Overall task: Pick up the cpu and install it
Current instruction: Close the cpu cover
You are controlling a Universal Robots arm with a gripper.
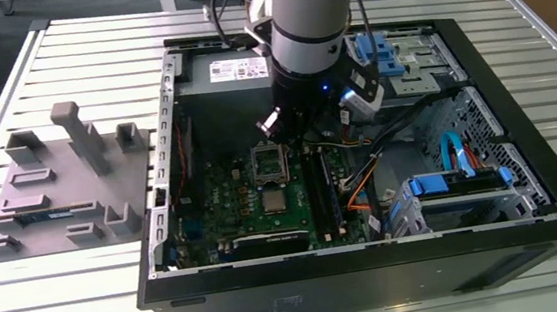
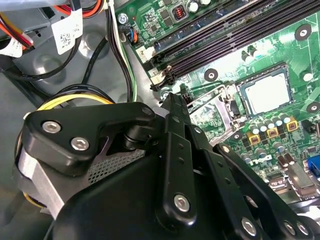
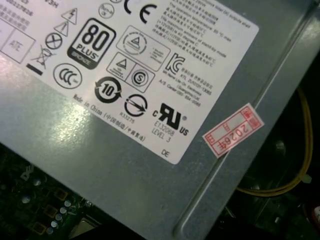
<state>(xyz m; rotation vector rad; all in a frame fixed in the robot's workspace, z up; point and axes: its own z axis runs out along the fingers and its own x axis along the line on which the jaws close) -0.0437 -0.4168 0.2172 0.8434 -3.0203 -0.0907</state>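
Claw [image 1: 277, 126] is hanging low inside the case [image 1: 382, 272], beside the raised socket frame [image 1: 270, 159]; it is shut.
Cpu [image 1: 276, 200] is lying flat on the board just past the frame, apparently seated. A square, vertical approach is looking wise, as cables [image 1: 355, 194] are crowding one side.

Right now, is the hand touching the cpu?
Apart. In the second wrist view the hand ends short of the cpu, with the socket frame between them.
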